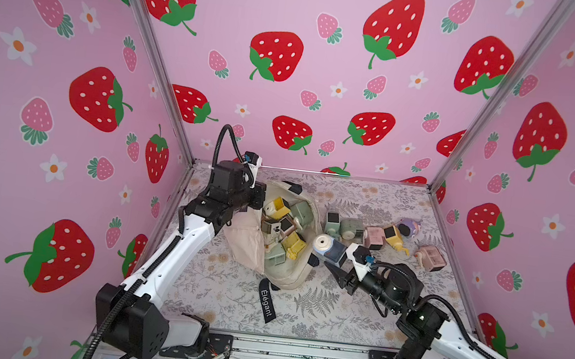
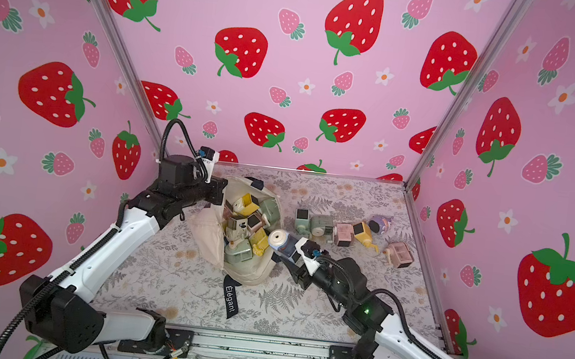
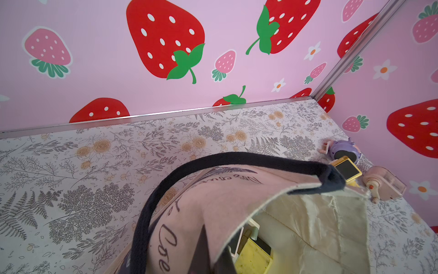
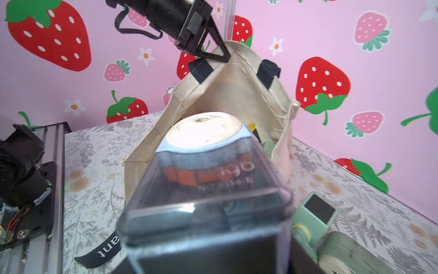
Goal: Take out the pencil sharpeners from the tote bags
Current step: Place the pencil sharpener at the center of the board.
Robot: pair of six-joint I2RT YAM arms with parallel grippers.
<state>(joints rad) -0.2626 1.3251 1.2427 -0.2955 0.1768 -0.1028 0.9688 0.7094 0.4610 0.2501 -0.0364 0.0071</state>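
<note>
While the tote bag (image 1: pixel 249 246) lies open-mouthed mid-table, the left gripper (image 4: pixel 224 58) pinches its rim at 11 o'clock, jaws pressed tight. The right gripper (image 1: pixel 338 258), jaws part-spread, clamps a blue sharpener (image 1: pixel 326 246) just beside the bag's 3 o'clock edge. More pencil sharpeners (image 1: pixel 284 228) fill the bag; a loose row (image 1: pixel 375 234) lies at the table's 2 o'clock.

Cream tote bag (image 1: pixel 247 244) gapes open, full of pastel pencil sharpeners (image 1: pixel 282 229) (other sharpeners (image 1: pixel 373 236) lie in a row beside it).
</note>
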